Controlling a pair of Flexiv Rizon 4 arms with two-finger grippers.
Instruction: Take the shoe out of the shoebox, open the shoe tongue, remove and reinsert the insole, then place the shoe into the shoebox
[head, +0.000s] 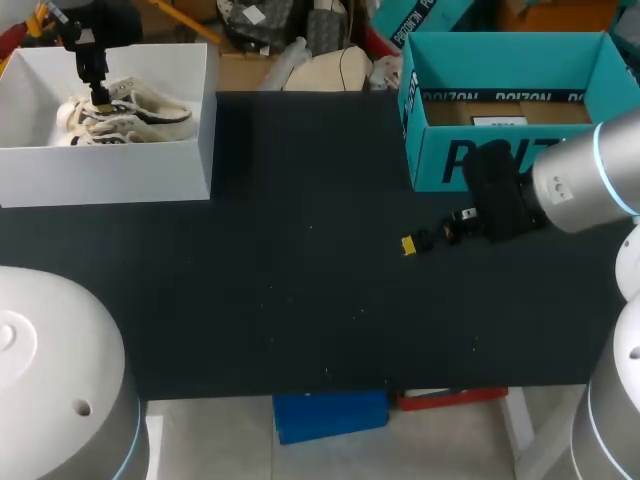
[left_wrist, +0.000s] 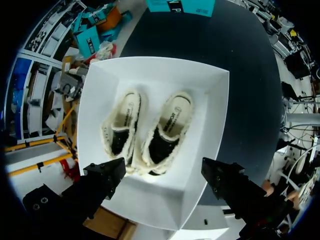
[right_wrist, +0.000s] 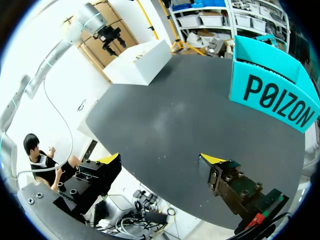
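So we've got two boxes on the black worktop (head: 300, 290). One is a white shoebox (head: 105, 175) with no lid on it, the other a teal box (head: 500, 160), also open on top.

The white shoebox holds a pair of fuzzy cream shoes with dark insides, lying side by side: one shoe (left_wrist: 122, 127) and a second shoe (left_wrist: 169, 127) right against it. That's two shoes in total, both sitting in the box.

Our left gripper (left_wrist: 162, 174) hangs straight above them. Its fingers are spread wide, though narrower than the pair together, with nothing in its grasp. The toe ends of both shoes sit under the gap between the fingers. We can't tell from the head view whether it touches the shoes.

In the teal box we can only make out a brown surface with a small white patch on it.

Our right gripper (right_wrist: 161, 160) is over bare worktop, spread open too, with nothing between its yellow tips. The teal box is just beside it, and the white shoebox is well ahead of it across the worktop.
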